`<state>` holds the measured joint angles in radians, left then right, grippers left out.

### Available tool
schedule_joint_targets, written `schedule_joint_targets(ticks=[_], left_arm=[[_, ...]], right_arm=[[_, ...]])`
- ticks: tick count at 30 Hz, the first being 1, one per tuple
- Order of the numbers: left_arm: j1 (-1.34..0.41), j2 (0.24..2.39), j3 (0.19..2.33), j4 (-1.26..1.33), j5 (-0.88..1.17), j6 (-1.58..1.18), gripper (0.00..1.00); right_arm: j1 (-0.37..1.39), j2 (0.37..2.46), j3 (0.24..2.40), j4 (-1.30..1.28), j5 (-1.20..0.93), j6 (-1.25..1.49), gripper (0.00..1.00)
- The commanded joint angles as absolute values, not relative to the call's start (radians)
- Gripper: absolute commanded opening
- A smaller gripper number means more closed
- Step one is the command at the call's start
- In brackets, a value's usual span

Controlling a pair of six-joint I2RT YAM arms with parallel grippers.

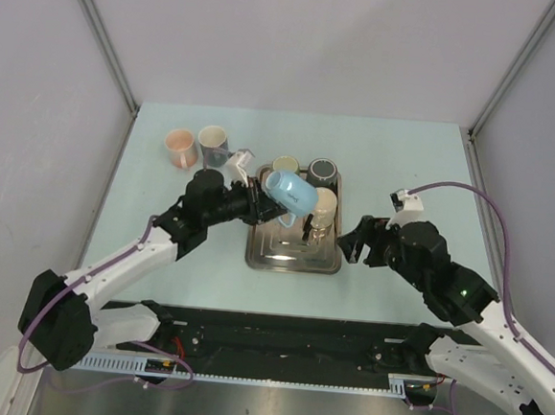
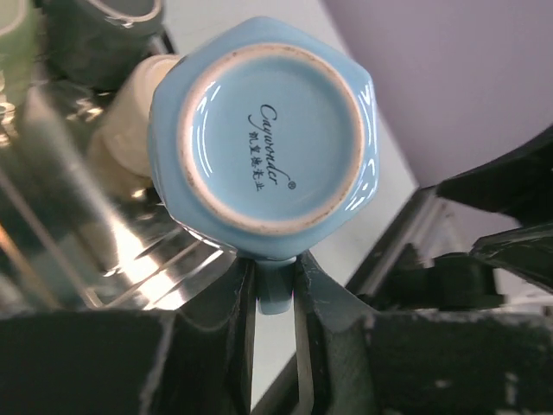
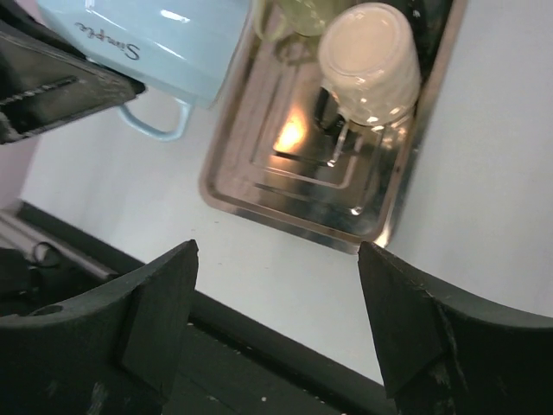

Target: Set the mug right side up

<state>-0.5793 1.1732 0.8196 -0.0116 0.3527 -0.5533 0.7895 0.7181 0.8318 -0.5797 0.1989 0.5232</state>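
Pinched tight, the left gripper [image 2: 275, 292] has the handle of the pale blue mug [image 2: 268, 130] clamped between its black fingers. From where I stand, the mug hangs tipped on its side in the air over the left part of the steel tray [image 1: 292, 263], base facing the left arm. Over on the other side, the right gripper [image 3: 276, 255] is spread wide and holds nothing, just off the tray's near right corner. A cream mug [image 1: 324, 206] sits bottom up in the tray.

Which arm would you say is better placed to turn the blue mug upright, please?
Left. The left gripper is shut on the handle of the blue mug, holding it tilted above the tray; the right gripper hangs open beside the tray, holding nothing.
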Motion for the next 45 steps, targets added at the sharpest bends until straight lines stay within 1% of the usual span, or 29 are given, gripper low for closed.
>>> schedule_joint_targets(ticks=[1, 2, 6, 9, 11, 15, 25, 28, 36, 45], left_arm=[[-0.574, 1.074, 0.691, 0.577, 0.469, -0.894, 0.0], [-0.574, 1.066, 0.661, 0.644, 0.465, -0.981, 0.0], [-0.583, 1.028, 0.527, 0.941, 0.394, -1.138, 0.0], [-0.604, 1.014, 0.485, 1.058, 0.353, -1.199, 0.0], [-0.618, 1.0, 0.477, 1.091, 0.327, -1.209, 0.0], [-0.659, 0.98, 0.46, 1.158, 0.282, -1.213, 0.0], [-0.716, 0.976, 0.453, 1.192, 0.261, -1.203, 0.01], [-0.722, 0.979, 0.456, 1.19, 0.264, -1.201, 0.0], [-0.745, 0.983, 0.462, 1.189, 0.262, -1.192, 0.0], [-0.785, 0.997, 0.472, 1.183, 0.27, -1.18, 0.0]], right_arm=[[0.782, 0.657, 0.824, -0.465, 0.074, 0.58, 0.8], [0.779, 0.625, 0.816, -0.431, 0.037, 0.603, 0.8], [0.772, 0.56, 0.778, -0.335, -0.052, 0.67, 0.8], [0.765, 0.534, 0.743, -0.244, -0.129, 0.734, 0.8], [0.762, 0.537, 0.721, -0.166, -0.196, 0.765, 0.8], [0.759, 0.598, 0.696, -0.057, -0.276, 0.834, 0.8], [0.765, 0.713, 0.673, 0.279, -0.382, 0.91, 0.79], [0.762, 0.745, 0.675, 0.325, -0.394, 0.92, 0.79], [0.744, 0.825, 0.69, 0.328, -0.408, 0.908, 0.78], [0.712, 0.853, 0.695, 0.394, -0.452, 0.928, 0.75]])
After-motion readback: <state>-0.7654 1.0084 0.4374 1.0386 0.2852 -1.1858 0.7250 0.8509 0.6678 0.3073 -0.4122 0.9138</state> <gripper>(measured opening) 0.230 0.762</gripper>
